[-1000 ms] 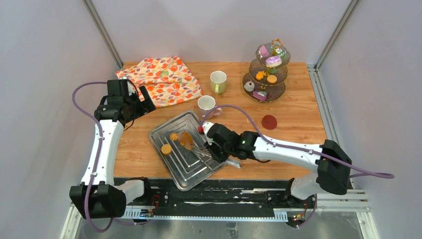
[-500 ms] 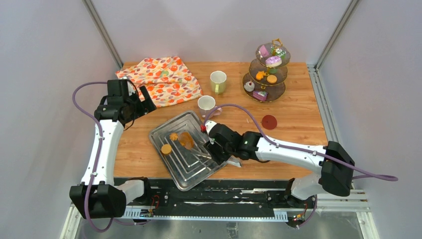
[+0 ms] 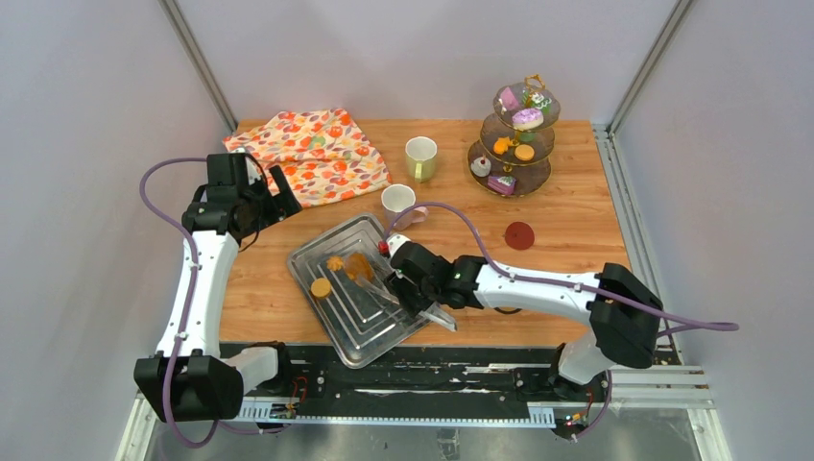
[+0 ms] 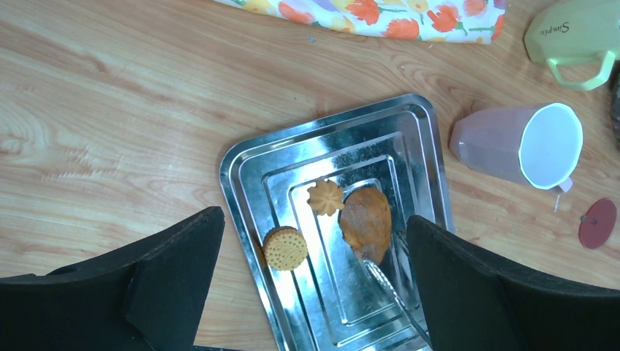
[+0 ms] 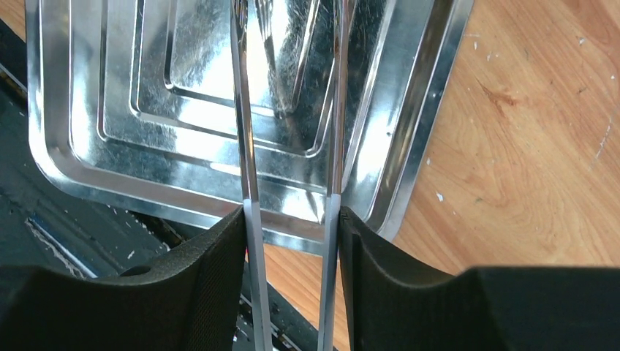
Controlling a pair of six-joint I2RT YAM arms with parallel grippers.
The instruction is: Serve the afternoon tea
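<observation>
metal tongs | between right jaws | tips seemingly at orange pastry

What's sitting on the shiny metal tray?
A flower-shaped cookie, a round cookie and a brown pastry lie on the tray, with the metal tongs reaching to the pastry. The right arm hides the tray's near right corner from above.

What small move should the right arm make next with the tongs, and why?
Probably close the tongs around the brown pastry. The right gripper grips both blades, which stand apart, and the brown pastry lies flat on the tray at their tips, seemingly not yet gripped. More pastries wait on the tiered stand.
</observation>
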